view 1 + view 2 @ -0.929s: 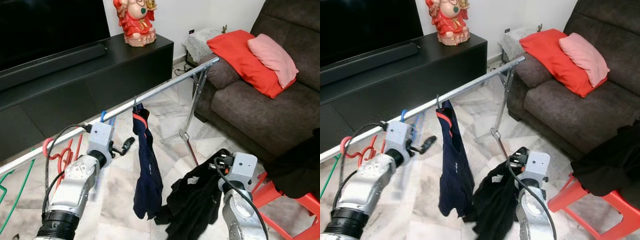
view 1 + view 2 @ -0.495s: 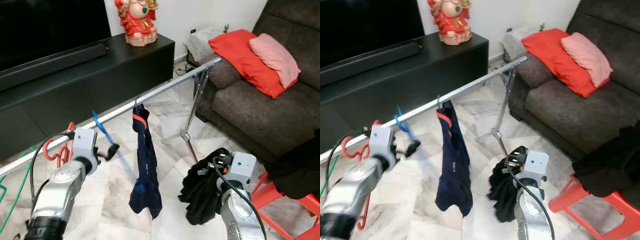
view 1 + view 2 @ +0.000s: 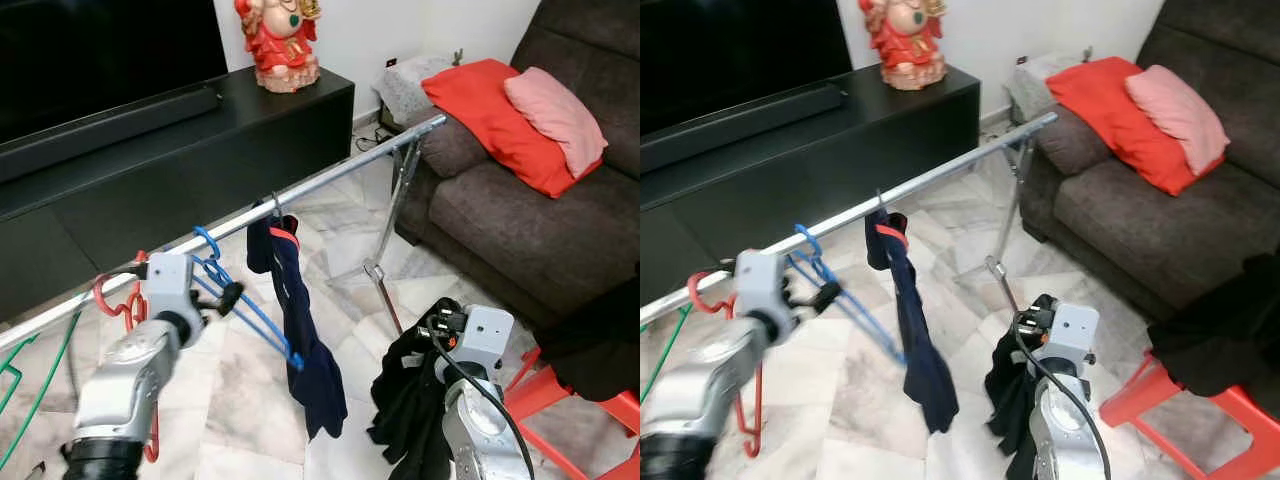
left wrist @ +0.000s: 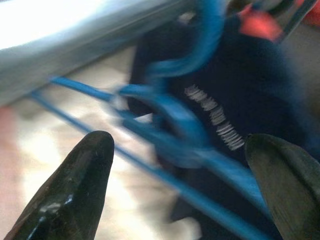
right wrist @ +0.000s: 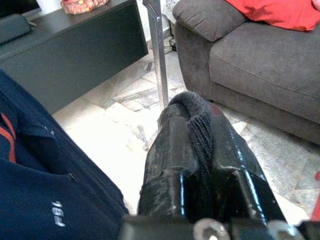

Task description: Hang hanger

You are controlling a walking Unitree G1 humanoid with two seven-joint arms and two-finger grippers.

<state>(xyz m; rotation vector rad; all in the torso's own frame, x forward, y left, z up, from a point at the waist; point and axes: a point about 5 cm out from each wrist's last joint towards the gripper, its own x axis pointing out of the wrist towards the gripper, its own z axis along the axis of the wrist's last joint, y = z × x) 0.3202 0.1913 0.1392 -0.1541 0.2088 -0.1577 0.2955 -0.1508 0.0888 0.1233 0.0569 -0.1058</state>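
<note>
A blue hanger (image 3: 245, 305) has its hook over the silver rail (image 3: 340, 170) and slants down to the right, its low end against a navy garment (image 3: 300, 320) that hangs from its own hook on the same rail. My left gripper (image 3: 230, 296) sits just below the rail beside the hanger's neck. In the left wrist view its fingers (image 4: 70, 200) stand wide apart with the blurred blue hanger (image 4: 180, 135) between them, so it is open. Lower right, my right gripper (image 5: 192, 112) is shut on a black knit garment (image 3: 410, 410) that dangles toward the floor.
Red hangers (image 3: 118, 300) and a green hanger (image 3: 20, 375) hang at the rail's left end. A black TV cabinet (image 3: 200, 150) stands behind the rail, a dark sofa (image 3: 500, 210) at the right. A red stool (image 3: 590, 425) with dark clothing stands at the near right.
The blue hanger swung but stayed hooked on the rail, slanting down. The left arm drew back leftward. The navy garment's bottom swung right; the black garment dropped lower.
</note>
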